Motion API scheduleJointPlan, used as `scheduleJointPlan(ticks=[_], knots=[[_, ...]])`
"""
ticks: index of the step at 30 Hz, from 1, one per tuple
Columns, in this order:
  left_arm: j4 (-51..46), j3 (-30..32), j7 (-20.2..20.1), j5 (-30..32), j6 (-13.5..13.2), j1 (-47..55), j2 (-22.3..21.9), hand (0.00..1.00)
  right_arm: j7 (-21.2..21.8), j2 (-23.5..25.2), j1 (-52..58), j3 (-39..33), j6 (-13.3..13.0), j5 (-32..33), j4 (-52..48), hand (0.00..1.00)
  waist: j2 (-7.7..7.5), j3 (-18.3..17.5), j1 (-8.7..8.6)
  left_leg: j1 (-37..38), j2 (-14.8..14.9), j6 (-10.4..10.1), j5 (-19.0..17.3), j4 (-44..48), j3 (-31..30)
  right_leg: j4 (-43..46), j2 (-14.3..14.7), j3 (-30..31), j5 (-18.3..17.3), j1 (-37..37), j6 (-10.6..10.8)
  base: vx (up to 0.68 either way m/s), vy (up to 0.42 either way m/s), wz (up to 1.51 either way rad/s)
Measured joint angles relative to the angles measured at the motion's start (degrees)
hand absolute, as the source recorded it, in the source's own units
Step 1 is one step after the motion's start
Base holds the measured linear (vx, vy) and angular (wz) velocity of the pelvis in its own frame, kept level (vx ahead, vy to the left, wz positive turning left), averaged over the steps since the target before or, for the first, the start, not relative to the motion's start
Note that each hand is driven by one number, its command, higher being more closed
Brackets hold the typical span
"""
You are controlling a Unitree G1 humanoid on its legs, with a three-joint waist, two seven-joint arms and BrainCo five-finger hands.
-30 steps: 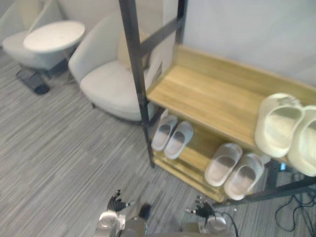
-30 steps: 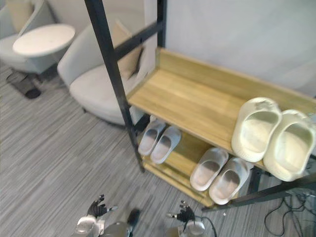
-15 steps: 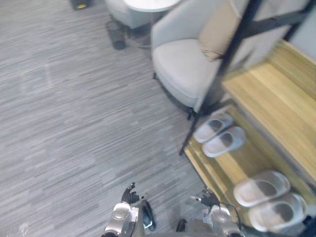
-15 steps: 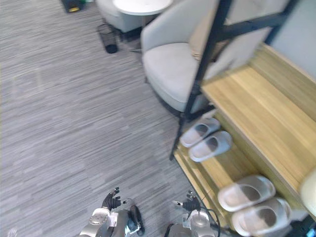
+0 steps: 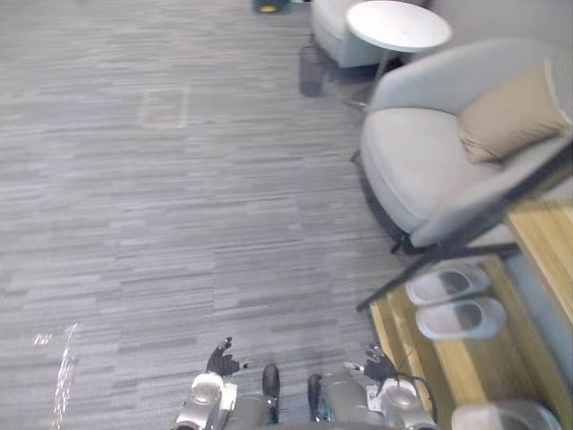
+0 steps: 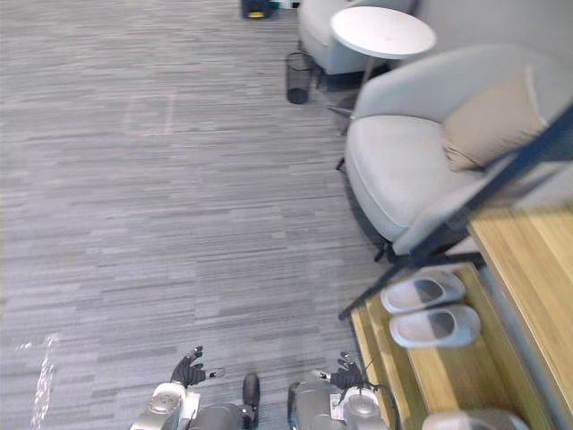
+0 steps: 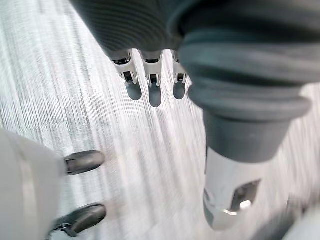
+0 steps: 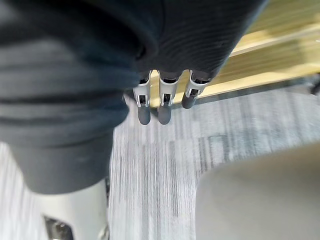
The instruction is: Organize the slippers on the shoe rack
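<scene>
Left eye view, nearest first: the left hand (image 5: 219, 360) and right hand (image 5: 376, 367) hang low over the grey striped carpet (image 5: 179, 206), well apart from each other. In the wrist views the left hand's fingers (image 7: 155, 95) and the right hand's fingers (image 8: 165, 107) point straight down, relaxed, with nothing held.

Just beyond the right hand stands the shoe rack (image 6: 528, 269), with pale wooden shelves in a black metal frame. Its lower shelf (image 5: 457, 367) holds the slippers, which are light grey closed-toed slides with darker insoles. Two of them lie side by side as a pair, the nearer slipper (image 5: 461, 318) just beside the farther slipper (image 5: 448, 285), toes pointing away from the carpet. Part of a third slipper (image 6: 470, 421) shows at the picture's bottom edge on the same shelf, so three can be counted.

Behind the rack sits one light grey armchair (image 5: 412, 161) with one tan cushion (image 5: 510, 112) against its back. Farther off are one round white table (image 5: 398, 25), one dark mesh bin (image 6: 298, 77) beside it, and a second pale chair (image 6: 322, 31).
</scene>
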Motion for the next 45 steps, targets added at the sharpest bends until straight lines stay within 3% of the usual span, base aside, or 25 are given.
scheduleJointPlan(ticks=[2,4,5,7,9,12,13,14,18,19,21,22,24,25,28,30,31,32,34,36,37,39,40,42,45], knots=[[-0.3,2.1,0.0,-0.4,-0.1,1.0,-1.0,0.00,0.0,0.0,-0.1,0.1,0.0,0.0,-0.1,0.00,0.99,0.0,0.67,-2.5,2.0,-1.3,-1.8,5.7,2.5,-1.2,0.2,-3.0,0.1,1.9,-0.9,0.16,-0.147,0.71],[-1.0,5.7,0.0,-1.2,0.0,2.3,-1.9,0.00,0.2,0.5,-0.1,0.3,0.1,-0.1,-1.1,0.00,2.30,0.8,1.20,-7.5,6.0,-5.1,-7.7,21.1,7.2,-1.5,1.8,-5.4,-0.9,5.1,-2.0,0.25,-0.144,0.51],[-3.6,8.0,0.1,-1.7,0.0,3.3,-2.1,0.00,0.2,1.0,0.5,0.8,0.0,0.0,-3.1,0.00,2.93,1.2,2.15,-11.9,12.2,-6.6,-9.8,35.7,13.8,-3.3,3.8,-7.2,-1.4,9.4,-2.8,0.29,-0.075,0.25],[-5.6,8.6,0.0,-2.6,-0.1,3.5,-1.8,0.00,0.2,1.3,0.8,1.9,0.0,0.4,-4.7,0.00,1.68,1.8,3.83,-13.2,17.5,-4.4,-11.3,42.4,20.6,-7.0,3.8,-8.0,-2.4,14.7,-3.7,0.35,-0.053,0.27],[-5.8,8.5,0.0,-2.6,-0.1,3.1,-2.1,0.00,0.1,1.1,0.4,1.9,-0.1,0.4,-4.6,0.00,1.46,1.8,3.83,-14.4,19.0,-4.6,-11.7,41.7,22.7,-9.6,3.5,-8.9,-2.4,17.1,-3.7,0.31,0.001,0.36],[-5.7,8.1,-0.4,-2.6,-0.1,1.6,-2.2,0.00,0.0,0.7,-0.2,1.7,0.0,0.5,-4.0,0.00,0.77,2.2,4.20,-17.9,16.5,-3.5,-9.8,28.0,23.9,-13.4,0.8,-10.6,-2.6,19.9,-3.0,0.46,0.163,0.45],[-5.6,7.8,-0.4,-2.6,-0.1,1.1,-2.2,0.00,-0.1,0.6,-1.0,1.1,0.0,0.5,-3.8,0.00,1.26,2.2,4.42,-18.5,13.9,-3.1,-2.5,14.0,23.6,-14.1,-0.6,-10.4,-2.7,21.2,-2.9,0.47,0.223,0.20],[-5.5,7.4,-0.4,-2.6,-0.1,1.5,-2.0,0.00,-0.1,0.3,-1.2,0.8,0.0,0.5,-3.6,0.00,1.25,2.2,4.92,-17.3,12.9,-1.1,5.0,10.6,23.2,-14.5,-0.9,-9.7,-3.0,22.2,-1.4,0.39,0.184,0.20],[-3.8,7.6,-0.3,-2.6,-0.1,0.6,-0.9,0.00,0.2,1.3,-3.2,0.7,0.0,0.4,-1.7,0.00,-0.19,2.1,5.44,-16.6,9.2,1.7,-2.9,16.8,23.2,-5.0,-4.8,-4.7,0.3,20.7,3.6,0.56,0.256,0.34],[-2.2,7.3,-0.3,-2.6,0.0,0.9,-0.9,0.00,0.5,1.3,-2.9,0.7,-0.1,-0.4,-1.6,0.00,-0.45,2.2,5.35,-12.3,7.5,2.1,-6.7,17.3,22.4,11.7,-6.8,-1.9,3.3,16.3,7.6,0.60,0.275,0.32],[-2.0,7.3,-0.3,-2.5,0.1,1.1,-0.9,0.00,0.6,1.2,-2.7,0.7,-0.1,-0.8,-1.5,0.00,-0.48,2.3,4.85,-8.0,6.2,2.0,-8.6,15.8,21.1,25.9,-6.9,0.2,3.5,11.2,9.1,0.45,0.171,0.32],[-2.0,7.2,-0.2,-2.4,0.2,1.7,-0.8,0.00,0.7,1.2,-2.1,1.0,-0.1,-0.8,-1.5,0.00,-0.30,2.5,3.93,-2.5,5.3,2.6,-10.4,13.1,19.6,36.2,-6.3,0.1,2.4,6.4,7.4,0.38,0.084,0.33],[-1.9,6.3,0.0,-2.5,0.2,2.1,-0.8,0.00,0.7,1.0,-0.8,1.9,-0.2,-0.8,-1.9,0.00,0.44,2.3,3.28,4.0,5.2,2.3,-10.7,8.4,17.6,38.9,-4.4,-1.7,0.2,0.4,4.5,0.53,0.069,0.46],[-1.6,6.3,0.0,-2.5,0.1,1.9,-0.9,0.00,0.6,0.1,-0.9,2.5,-0.7,-0.8,-2.9,0.00,0.95,2.3,2.49,7.6,5.8,2.2,-10.7,6.0,16.2,34.7,-2.9,-3.6,-1.9,-4.0,2.2,0.50,-0.003,0.61],[-1.0,6.2,0.1,-2.5,0.1,0.5,-1.0,0.00,0.6,-0.5,-1.1,2.4,-0.9,-0.6,-2.5,0.00,1.04,2.3,1.24,12.1,7.4,0.7,-12.4,3.4,12.8,15.5,-0.3,-4.7,-0.7,-11.0,2.0,0.61,-0.105,0.66],[-0.4,5.1,0.2,-2.4,0.0,-0.7,-0.5,0.00,0.6,-0.3,-1.2,2.2,-1.2,-0.5,-2.3,0.00,0.72,2.2,0.40,17.1,8.6,-1.8,-13.8,-0.5,9.9,-5.9,0.7,-4.3,13.2,-11.4,2.1,0.64,-0.196,0.71],[-0.1,5.0,0.2,-2.4,0.0,-0.6,-0.6,0.00,0.6,-0.4,-1.2,2.1,-1.2,-0.5,-2.2,0.00,1.02,2.0,0.14,17.9,9.2,-2.4,-14.2,-0.9,9.3,-6.0,1.4,-4.0,16.2,-10.8,1.7,0.75,-0.265,0.46],[0.6,5.2,0.2,-2.4,-0.1,-0.6,-1.5,0.00,0.6,-0.7,-1.7,1.7,-1.0,-0.6,-2.0,0.00,2.49,1.4,0.73,19.0,11.5,-3.6,-14.5,-0.2,8.3,-3.1,2.9,-3.7,16.7,-10.7,-1.8,0.62,-0.223,0.17],[0.7,5.4,0.0,-2.3,-0.1,-0.4,-1.9,0.00,0.8,0.2,-2.2,-0.2,-0.7,-0.5,-1.8,0.00,2.85,1.7,0.58,18.8,11.4,-6.6,-12.6,4.3,6.6,4.0,1.9,-4.6,10.8,-11.4,-2.1,0.72,-0.278,0.30],[0.4,7.6,0.0,-2.3,-0.1,0.7,-3.9,0.00,1.1,-0.5,-1.3,-0.3,-0.5,-0.5,-2.9,0.00,4.19,2.0,-0.08,14.2,12.6,-7.9,-10.4,22.0,6.5,6.3,2.2,-7.2,6.1,-6.5,-2.7,0.71,-0.244,0.36],[-1.6,10.4,0.0,-2.3,-0.1,2.9,-5.6,0.00,1.2,-0.6,0.6,0.7,-0.4,-0.5,-4.9,0.00,5.27,1.9,1.31,4.5,16.8,-9.4,-1.5,46.0,7.2,1.3,4.5,-7.0,2.5,0.8,-3.4,0.57,-0.120,-0.08],[-2.9,11.8,0.0,-2.3,0.0,3.6,-5.9,0.00,1.2,0.4,0.4,0.7,-0.1,-0.2,-4.9,0.00,6.20,2.2,2.33,-0.6,20.3,-8.0,-3.1,57.4,9.6,-0.8,6.5,-5.7,0.9,5.5,-4.3,0.57,-0.092,-0.31],[-4.9,12.3,0.0,-2.4,0.1,4.6,-5.2,0.00,1.2,1.8,0.4,0.7,0.0,0.5,-4.9,0.00,4.81,2.8,3.30,-5.6,22.2,-6.2,-4.9,62.3,12.1,-3.5,6.9,-4.5,-0.5,10.2,-4.4,0.67,-0.059,-0.32],[-6.2,12.2,-0.1,-2.4,-0.1,4.6,-4.0,0.00,1.2,2.6,0.7,0.7,0.1,0.5,-4.2,0.00,2.98,2.5,4.35,-10.9,21.9,-6.1,-7.7,59.7,15.0,-7.8,5.8,-2.7,-1.3,15.4,-3.9,0.62,-0.012,-0.38],[-6.1,12.1,-0.2,-2.4,-0.1,4.3,-3.0,0.00,1.1,3.1,-0.4,0.4,0.2,0.5,-2.3,0.00,1.93,2.8,4.65,-16.7,16.9,-5.2,-10.4,38.3,17.3,-12.4,2.0,-0.5,-1.5,22.2,-3.4,0.57,0.136,-0.50]])
